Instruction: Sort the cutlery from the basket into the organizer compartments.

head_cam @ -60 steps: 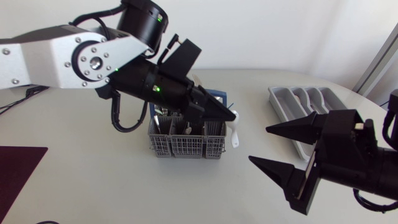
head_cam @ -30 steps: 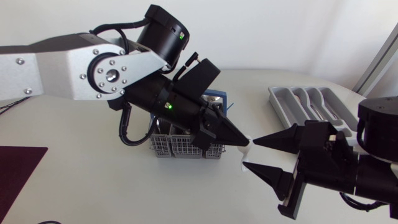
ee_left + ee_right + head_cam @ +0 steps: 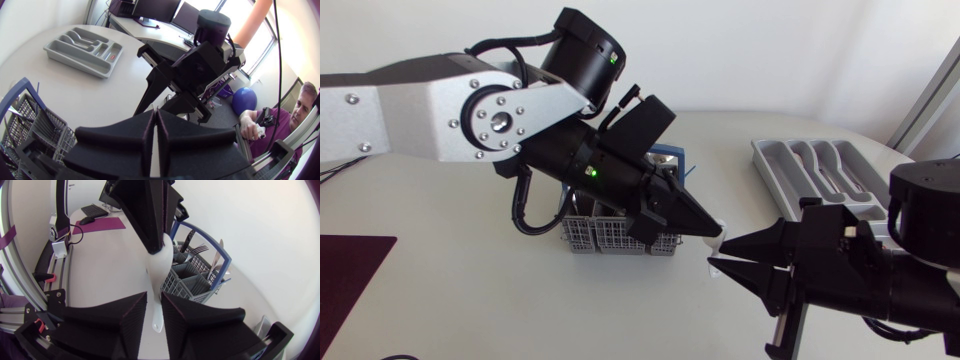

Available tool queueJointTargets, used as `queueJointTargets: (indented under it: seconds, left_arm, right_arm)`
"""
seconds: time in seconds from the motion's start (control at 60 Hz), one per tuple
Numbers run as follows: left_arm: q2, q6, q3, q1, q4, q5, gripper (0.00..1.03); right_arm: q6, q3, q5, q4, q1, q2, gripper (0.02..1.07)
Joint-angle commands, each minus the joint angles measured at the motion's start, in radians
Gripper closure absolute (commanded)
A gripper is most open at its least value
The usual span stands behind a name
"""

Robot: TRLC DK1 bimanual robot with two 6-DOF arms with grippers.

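Your left gripper is clamped on a white spoon just beside the cutlery basket; your right gripper flanks the spoon's hanging end, fingers narrowly apart

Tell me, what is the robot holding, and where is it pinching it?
A white spoon, pinched at its wider top end by the left gripper.

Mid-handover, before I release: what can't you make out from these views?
- Head view: left gripper and right gripper tips cover nearly all of the white utensil.
- Left wrist view: its own shut fingers hide the utensil.
- Basket: left arm covers much of it in head view; contents uncountable.
- Organizer: near end hidden behind right arm in head view.
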Motion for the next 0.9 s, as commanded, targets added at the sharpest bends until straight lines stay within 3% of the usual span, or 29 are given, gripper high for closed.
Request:
queueJointTargets:
  seconds: [0.0,0.25,0.367,0.467,0.517,0.65,0.733,0.883]
  left_arm:
    - [0.018,0.01,0.005,-0.011,-0.013,0.019,1.0]
    - [0.015,0.009,0.003,-0.003,-0.011,0.022,0.99]
    - [0.008,0.001,0.012,0.011,-0.011,0.022,0.75]
    - [-0.019,-0.001,0.034,0.037,-0.01,0.021,0.43]
    - [-0.038,-0.01,0.049,0.055,-0.007,0.021,0.37]
    - [-0.067,-0.045,0.113,0.14,0.013,0.005,0.3]
    - [-0.07,-0.053,0.158,0.192,0.015,-0.045,0.28]
    - [-0.073,-0.007,0.167,0.219,-0.02,-0.176,0.28]
  right_arm:
    - [-0.01,-0.016,-0.008,-0.009,0.01,0.013,0.92]
    - [0.01,-0.01,-0.004,-0.01,0.008,0.034,1.01]
    - [0.01,-0.007,-0.008,-0.024,0.01,0.029,1.01]
    - [0.01,-0.007,-0.008,-0.048,0.01,0.02,1.01]
    - [0.008,-0.009,-0.007,-0.059,0.008,0.011,1.01]
    - [-0.016,-0.012,0.004,-0.104,-0.027,-0.029,1.01]
    - [-0.052,-0.016,0.004,-0.133,-0.091,-0.067,1.01]
    - [-0.156,-0.035,0.004,-0.154,-0.259,-0.102,1.01]
